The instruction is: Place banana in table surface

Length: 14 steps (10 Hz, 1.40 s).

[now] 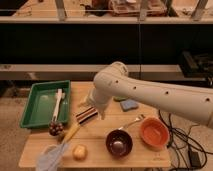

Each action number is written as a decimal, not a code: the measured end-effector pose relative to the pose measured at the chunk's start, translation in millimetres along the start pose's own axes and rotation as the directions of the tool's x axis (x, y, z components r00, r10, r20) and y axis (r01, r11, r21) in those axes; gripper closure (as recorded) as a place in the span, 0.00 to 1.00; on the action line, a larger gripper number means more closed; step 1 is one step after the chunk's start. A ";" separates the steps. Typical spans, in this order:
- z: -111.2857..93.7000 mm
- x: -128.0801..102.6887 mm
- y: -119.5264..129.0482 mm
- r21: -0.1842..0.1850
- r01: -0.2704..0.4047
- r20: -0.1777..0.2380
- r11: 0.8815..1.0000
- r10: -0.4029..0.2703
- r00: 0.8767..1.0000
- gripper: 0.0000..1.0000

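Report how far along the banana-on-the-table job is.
Looks done: the banana lies flat on the table, outside the green tray, between that tray and the dark bowl. In hand: the gripper hangs well above the banana's upper end; it is not touching the banana. Left: probably only backing the gripper away.

The arm (150, 92) reaches from the right, elbow bent, claw (86, 115) at its end.

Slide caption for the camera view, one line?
Gripper well above the table, over the far end of the banana, right of the tray.
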 end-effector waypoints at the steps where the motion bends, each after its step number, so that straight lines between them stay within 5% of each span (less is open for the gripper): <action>1: 0.0 0.0 0.0 0.000 0.000 0.000 1.000 0.000 1.000 0.27; 11: 1.2 0.6 1.7 -0.007 -0.005 0.000 1.000 0.005 1.000 0.27; 14: 29.0 -3.7 0.3 -0.095 -0.030 -0.002 0.995 0.030 1.000 0.27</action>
